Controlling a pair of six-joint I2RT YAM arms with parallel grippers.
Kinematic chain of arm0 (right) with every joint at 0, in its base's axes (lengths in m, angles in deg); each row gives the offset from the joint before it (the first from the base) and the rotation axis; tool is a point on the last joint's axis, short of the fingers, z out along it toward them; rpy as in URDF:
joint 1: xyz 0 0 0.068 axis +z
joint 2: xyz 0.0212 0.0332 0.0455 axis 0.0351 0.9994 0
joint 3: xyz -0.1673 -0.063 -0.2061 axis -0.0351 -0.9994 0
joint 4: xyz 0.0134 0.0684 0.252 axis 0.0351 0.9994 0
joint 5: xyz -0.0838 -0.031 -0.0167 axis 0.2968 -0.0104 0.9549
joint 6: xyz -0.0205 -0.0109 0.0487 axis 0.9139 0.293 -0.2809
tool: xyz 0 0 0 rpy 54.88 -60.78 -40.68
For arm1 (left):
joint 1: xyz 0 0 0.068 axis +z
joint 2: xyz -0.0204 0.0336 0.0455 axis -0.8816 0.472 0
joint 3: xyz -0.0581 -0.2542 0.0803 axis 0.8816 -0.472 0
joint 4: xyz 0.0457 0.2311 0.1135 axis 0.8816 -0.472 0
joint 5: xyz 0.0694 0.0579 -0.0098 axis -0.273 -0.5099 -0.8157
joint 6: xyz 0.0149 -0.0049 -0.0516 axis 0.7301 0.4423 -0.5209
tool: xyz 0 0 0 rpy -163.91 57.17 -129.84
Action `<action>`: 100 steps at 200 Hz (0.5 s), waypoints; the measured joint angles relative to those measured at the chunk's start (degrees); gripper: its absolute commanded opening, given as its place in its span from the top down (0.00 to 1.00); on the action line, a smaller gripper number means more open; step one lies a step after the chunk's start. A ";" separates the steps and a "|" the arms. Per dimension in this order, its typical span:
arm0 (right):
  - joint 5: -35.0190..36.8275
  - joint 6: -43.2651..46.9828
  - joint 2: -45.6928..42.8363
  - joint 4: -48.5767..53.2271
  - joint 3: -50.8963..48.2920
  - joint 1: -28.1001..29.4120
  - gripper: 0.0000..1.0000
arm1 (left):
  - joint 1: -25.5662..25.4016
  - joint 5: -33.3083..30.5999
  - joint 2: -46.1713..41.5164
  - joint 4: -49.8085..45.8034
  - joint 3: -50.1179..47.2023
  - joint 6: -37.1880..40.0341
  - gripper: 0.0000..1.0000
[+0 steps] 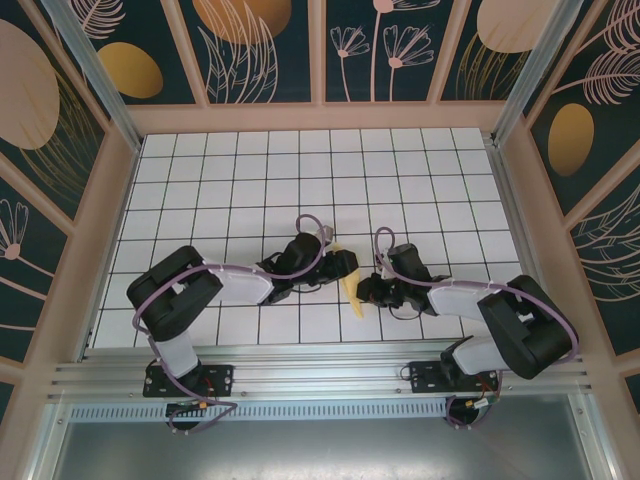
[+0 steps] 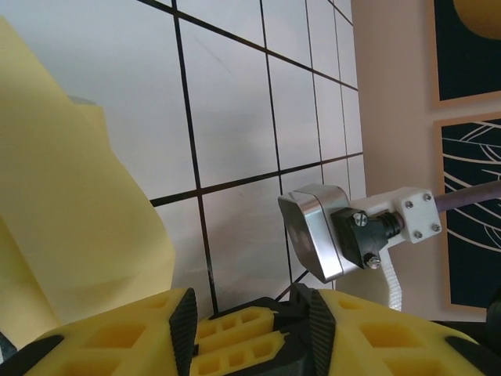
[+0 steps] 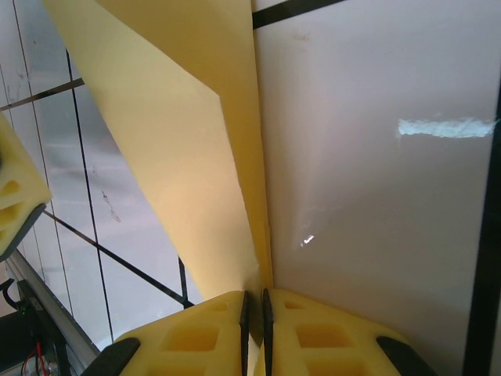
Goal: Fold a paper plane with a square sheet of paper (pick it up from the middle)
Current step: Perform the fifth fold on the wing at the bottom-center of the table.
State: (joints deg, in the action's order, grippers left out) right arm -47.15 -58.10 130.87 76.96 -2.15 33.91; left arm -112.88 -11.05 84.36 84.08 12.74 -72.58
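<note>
Right gripper (image 3: 255,304) tight on paper plane (image 3: 184,157)

White table (image 1: 300,170) with black grid

I read paper sheet (image 3: 188,157): thin, matt | counter (image 3: 376,235): smooth, glossy (it mirrors light) | right hand (image 3: 254,301): matt yellow plastic

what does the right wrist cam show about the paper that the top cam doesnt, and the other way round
Right wrist: the right gripper, yellow fingers pinched shut on the edge of the pale-yellow folded sheet of paper, its layered fold edges running up from the jaws.
Top: the left gripper close beside the paper's upper end, and the paper's narrow pointed outline.
Shared: the paper above the white gridded table, at the right gripper.
</note>
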 measured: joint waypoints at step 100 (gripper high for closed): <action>-0.44 0.66 -0.17 0.70 0.48 0.00 0.78 | -0.42 -1.57 4.57 -2.03 1.92 0.00 0.60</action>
State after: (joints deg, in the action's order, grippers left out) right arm -47.58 -57.45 130.70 77.66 -1.67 33.91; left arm -113.30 -12.63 88.92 82.05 14.67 -72.58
